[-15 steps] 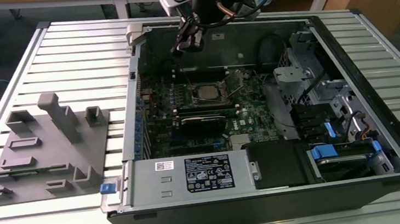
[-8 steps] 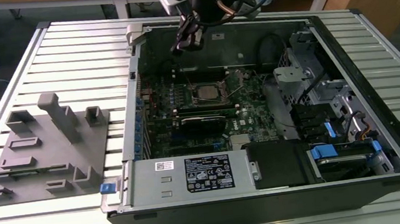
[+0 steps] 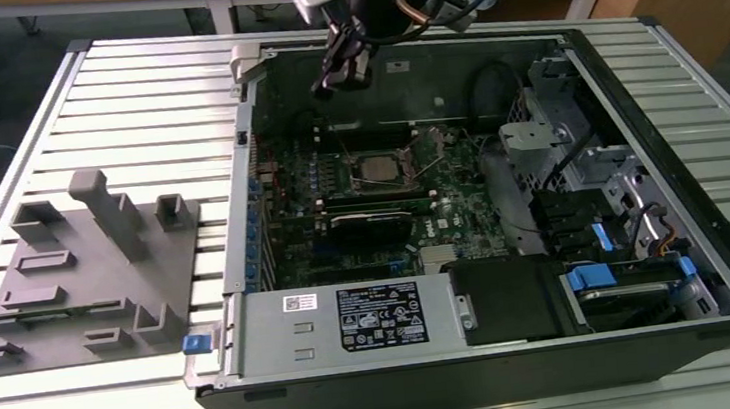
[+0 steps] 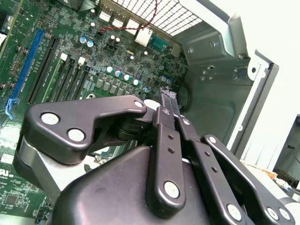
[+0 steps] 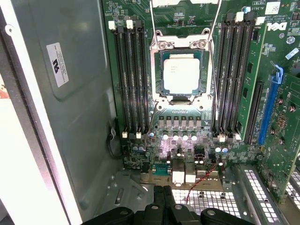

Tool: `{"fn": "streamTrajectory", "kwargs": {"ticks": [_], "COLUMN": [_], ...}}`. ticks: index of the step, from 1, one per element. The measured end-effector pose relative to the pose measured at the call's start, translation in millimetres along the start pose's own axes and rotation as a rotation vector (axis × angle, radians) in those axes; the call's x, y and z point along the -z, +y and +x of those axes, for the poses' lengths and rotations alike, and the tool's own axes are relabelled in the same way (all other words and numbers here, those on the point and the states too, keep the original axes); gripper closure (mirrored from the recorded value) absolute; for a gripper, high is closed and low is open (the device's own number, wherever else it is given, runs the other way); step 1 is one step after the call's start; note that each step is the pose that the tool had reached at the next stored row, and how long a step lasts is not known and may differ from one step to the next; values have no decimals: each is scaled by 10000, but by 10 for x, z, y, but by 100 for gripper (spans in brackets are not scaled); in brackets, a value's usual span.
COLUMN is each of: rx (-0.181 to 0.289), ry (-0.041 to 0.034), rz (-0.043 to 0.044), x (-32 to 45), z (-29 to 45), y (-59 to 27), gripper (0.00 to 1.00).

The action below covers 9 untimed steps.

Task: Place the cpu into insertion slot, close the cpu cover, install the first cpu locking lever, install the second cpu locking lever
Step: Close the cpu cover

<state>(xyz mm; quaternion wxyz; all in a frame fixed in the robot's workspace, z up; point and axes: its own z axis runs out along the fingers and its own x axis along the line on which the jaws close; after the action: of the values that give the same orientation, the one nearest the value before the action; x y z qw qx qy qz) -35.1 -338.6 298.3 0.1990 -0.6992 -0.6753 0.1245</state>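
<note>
The cpu point(image 5: 181, 74) lies flat in the insertion slot point(image 5: 181, 99) on the green motherboard point(image 3: 341, 237). The silvery cpu cover point(image 5: 181, 43) stands open, leaving the chip uncovered. Two thin wire locking levers point(image 5: 151, 28) point(image 5: 214, 26) stand up on either side of the socket, unlatched. My gripper point(image 3: 330, 87) hangs above the case's back end, well apart from the socket point(image 3: 380, 168). In both wrist views my gripper point(image 4: 169, 96) point(image 5: 164, 191) is shut with nothing between the fingers.
The open computer case point(image 3: 675, 84) lies on a slatted metal table point(image 3: 127, 97). Black memory slots point(image 5: 131, 75) flank the socket. A grey fixture plate point(image 3: 91, 281) sits to the exterior view's left. Drive bays and cables point(image 3: 610, 241) fill the case's right side.
</note>
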Motion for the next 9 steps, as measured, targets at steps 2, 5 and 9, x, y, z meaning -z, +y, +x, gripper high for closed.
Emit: {"fn": "streamTrajectory", "kwargs": {"ticks": [2,5,9], "rx": [0,0,0], "ry": [0,0,0], "rz": [0,0,0], "x": [7,18,32], "z": [1,2,3], "y": [-4,-9,-16], "gripper": [89,89,89]}}
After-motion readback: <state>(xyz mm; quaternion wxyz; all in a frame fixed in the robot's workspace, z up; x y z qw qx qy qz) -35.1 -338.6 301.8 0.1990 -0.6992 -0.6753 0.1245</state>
